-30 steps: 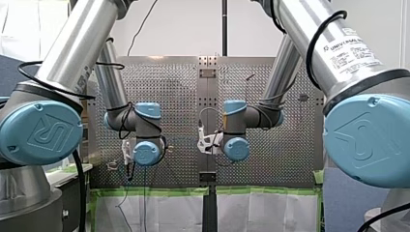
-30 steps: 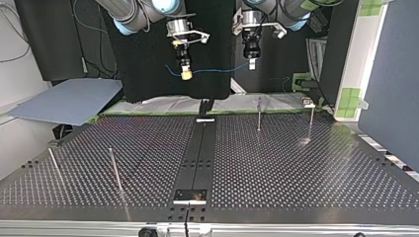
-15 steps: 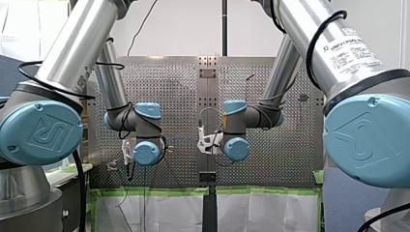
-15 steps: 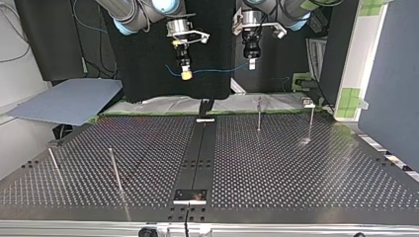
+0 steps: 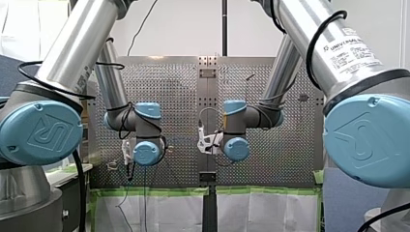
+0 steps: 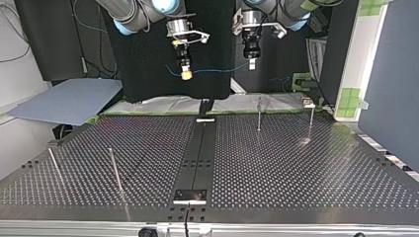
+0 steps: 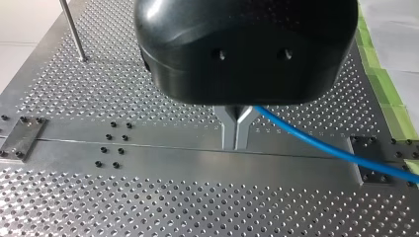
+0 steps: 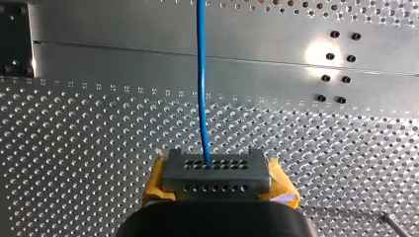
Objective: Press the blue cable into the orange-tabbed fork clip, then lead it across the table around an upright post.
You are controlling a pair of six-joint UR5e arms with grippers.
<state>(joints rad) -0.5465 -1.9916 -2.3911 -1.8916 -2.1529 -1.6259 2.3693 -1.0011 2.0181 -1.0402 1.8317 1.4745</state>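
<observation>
So far nothing of the task shows as done. The blue cable (image 6: pixel 217 70) hangs well above the table (image 6: pixel 296 168), strung nearly level between the two pincers, and touches no post (image 6: pixel 258 114). I cannot make out the orange-tabbed fork clip with any certainty. Pressing the cable in and leading it round a post are both left.

My left pincer (image 7: pixel 239 134) has smooth, tapered metal fingers (image 7: pixel 228 126) brought together on the cable, which leaves them sideways. My right pincer (image 8: pixel 216 174) clamps it between yellow pads (image 8: pixel 157 180) around a grey block dotted with holes.

The cable is thin, round and glossy, bending gently. The table is dull metal, closely perforated, and the posts are slim bare rods.
</observation>
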